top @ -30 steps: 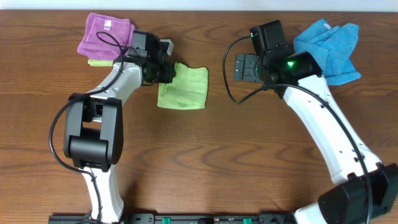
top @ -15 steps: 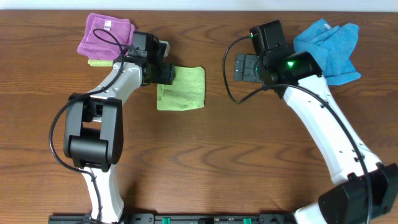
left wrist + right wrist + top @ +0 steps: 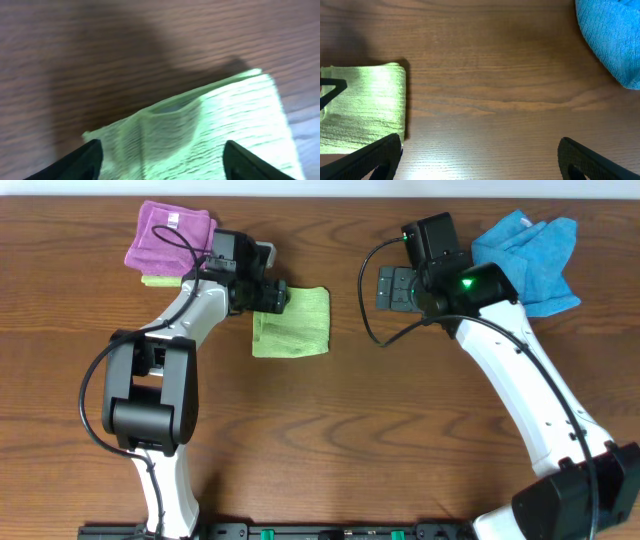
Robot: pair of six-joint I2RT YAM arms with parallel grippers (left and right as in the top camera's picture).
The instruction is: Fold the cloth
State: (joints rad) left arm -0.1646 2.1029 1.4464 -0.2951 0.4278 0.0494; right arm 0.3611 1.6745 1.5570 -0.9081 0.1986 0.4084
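Note:
The cloth, lime green, lies folded in a small rectangle on the table left of centre. My left gripper is at its upper left edge, open, with nothing gripped. In the left wrist view the cloth fills the space below and between the spread fingertips, and a top layer is slightly lifted near its edge. My right gripper hovers to the right of the cloth, open and empty. In the right wrist view the cloth is at the left, beside the left fingertip.
A purple cloth lies at the back left, with a strip of lime green showing under its lower edge. A crumpled bright blue cloth lies at the back right, also seen as the blue cloth in the right wrist view.
My left gripper was shut on the cloth's left edge and has opened, letting it go. The cloth shifted slightly left and settled. The right arm has not moved.

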